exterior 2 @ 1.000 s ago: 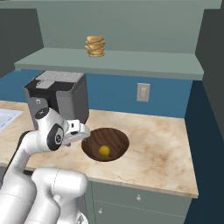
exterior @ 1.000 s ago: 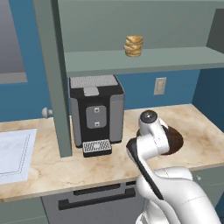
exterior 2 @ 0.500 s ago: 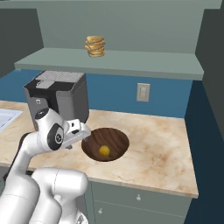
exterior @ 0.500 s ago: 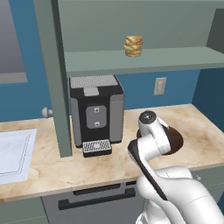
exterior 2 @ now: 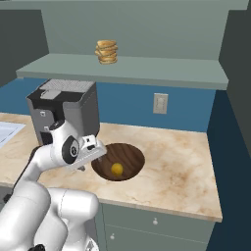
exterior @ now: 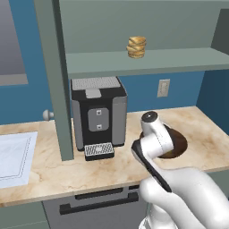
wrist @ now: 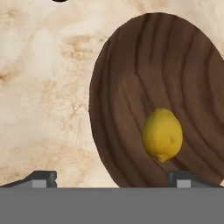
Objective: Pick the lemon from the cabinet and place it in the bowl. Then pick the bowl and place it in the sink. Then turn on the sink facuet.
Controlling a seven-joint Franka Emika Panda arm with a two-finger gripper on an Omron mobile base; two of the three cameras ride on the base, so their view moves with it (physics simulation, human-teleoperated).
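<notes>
The lemon (wrist: 162, 134) lies inside the bowl (wrist: 131, 87), at the lower right of the hand view, a little off the middle of the bowl. In the right base view the bowl (exterior 2: 128, 156) sits at the centre of the frame on the marble counter (exterior 2: 181, 166), right of the coffee machine (exterior 2: 63, 110). The gripper (wrist: 114, 177) hovers over the bowl's near rim with its fingertips (wrist: 43, 176) spread apart, holding nothing. A tan stacked food (exterior 2: 107, 51) stands on the cabinet (exterior 2: 147, 68) shelf at the top

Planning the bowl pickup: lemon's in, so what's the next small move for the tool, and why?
Probably lower the tool onto the near rim of the bowl and close. The lemon already lies inside the bowl, and the hand view shows the rim between the open fingertips, so grasping the bowl comes next.
</notes>
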